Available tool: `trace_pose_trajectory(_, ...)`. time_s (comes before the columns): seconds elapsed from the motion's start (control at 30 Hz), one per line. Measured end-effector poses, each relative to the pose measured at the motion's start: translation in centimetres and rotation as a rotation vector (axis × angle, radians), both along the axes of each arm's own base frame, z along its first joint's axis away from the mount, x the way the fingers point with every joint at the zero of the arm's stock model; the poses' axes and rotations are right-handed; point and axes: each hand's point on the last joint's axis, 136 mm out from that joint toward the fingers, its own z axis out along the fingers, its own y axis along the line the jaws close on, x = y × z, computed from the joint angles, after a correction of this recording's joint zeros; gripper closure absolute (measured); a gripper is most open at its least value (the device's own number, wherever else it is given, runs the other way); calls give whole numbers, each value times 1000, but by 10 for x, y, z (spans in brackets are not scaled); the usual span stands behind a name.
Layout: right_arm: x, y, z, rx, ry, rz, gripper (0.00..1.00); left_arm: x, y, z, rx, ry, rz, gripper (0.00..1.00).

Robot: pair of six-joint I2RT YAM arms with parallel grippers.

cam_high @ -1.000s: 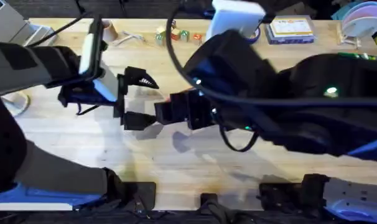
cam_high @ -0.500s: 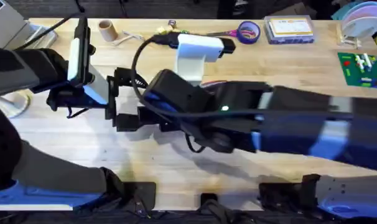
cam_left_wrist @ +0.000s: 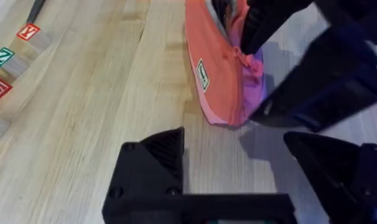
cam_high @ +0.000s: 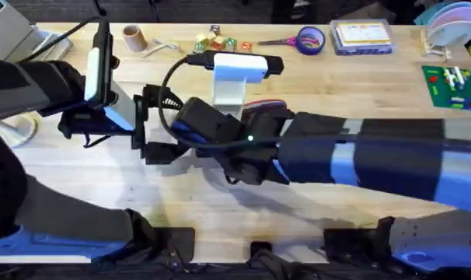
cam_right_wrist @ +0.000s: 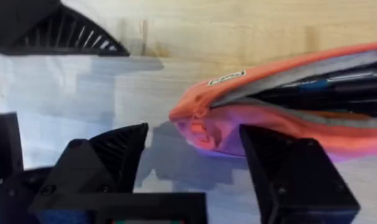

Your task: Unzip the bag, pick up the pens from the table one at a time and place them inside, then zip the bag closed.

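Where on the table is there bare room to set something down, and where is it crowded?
Bare wood on the table lies between the clear box and the right arm's blue link, and along the near edge below the left gripper. The far edge is crowded: tape roll, letter blocks, scissors. The middle is taken by the bag and right gripper.

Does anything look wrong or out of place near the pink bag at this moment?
Nothing looks damaged or spilled. The bag lies on the table with its zipper open and pens already inside. The right gripper is open at the bag's end, and the left gripper is open beside it.
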Motion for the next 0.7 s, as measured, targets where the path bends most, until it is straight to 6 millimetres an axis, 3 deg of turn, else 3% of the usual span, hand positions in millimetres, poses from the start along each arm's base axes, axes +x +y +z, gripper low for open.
trace_pose_trajectory(0.37,15,-5,7,12,-52,-52,595,-1,0,0,1,4,-1,8)
trace_pose_trajectory(0.6,15,-4,7,15,-54,-52,789,-1,0,0,0,4,-1,8)
trace_pose_trajectory(0.7,15,-5,7,12,-52,-52,953,-1,0,0,0,4,-1,8)
